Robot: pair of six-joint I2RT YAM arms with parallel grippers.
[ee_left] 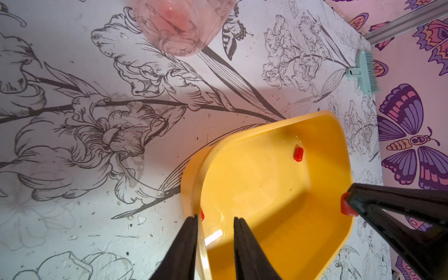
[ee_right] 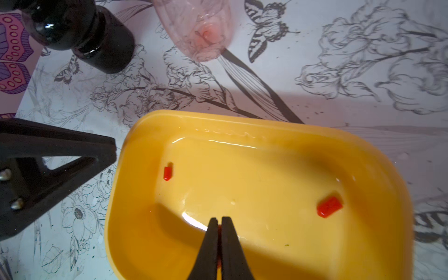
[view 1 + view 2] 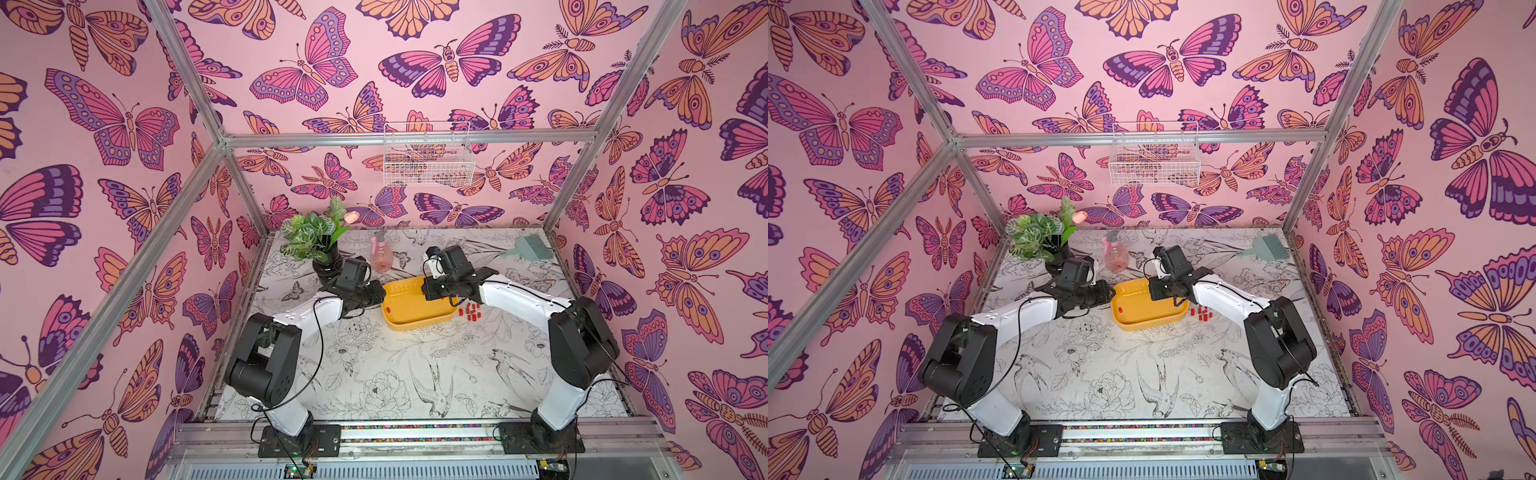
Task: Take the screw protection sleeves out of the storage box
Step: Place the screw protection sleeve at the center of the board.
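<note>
Yellow storage box (image 2: pixel 242 123), both pincers at work
Right pincer (image 2: pixel 219 221) clenched on one red screw protection sleeve (image 1: pixel 349 205); left pincer (image 1: pixel 215 217) part-open, around the box's wall.

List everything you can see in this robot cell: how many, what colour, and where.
table: one, white with black floral print.
storage box: one, yellow, middle of table.
screw protection sleeve: red; two loose in the box, one in the right tool, roughly nine clustered on the table by its right end.
spray bottle: one, pink, behind the box.
potted plant: one, green, black pot, back left.
hand brush: one, pale teal, back right.
wire basket: one, white, on the back wall.
left tool: one, black, part-open around the box's rim.
right tool: one, black, shut on a sleeve above the box.
</note>
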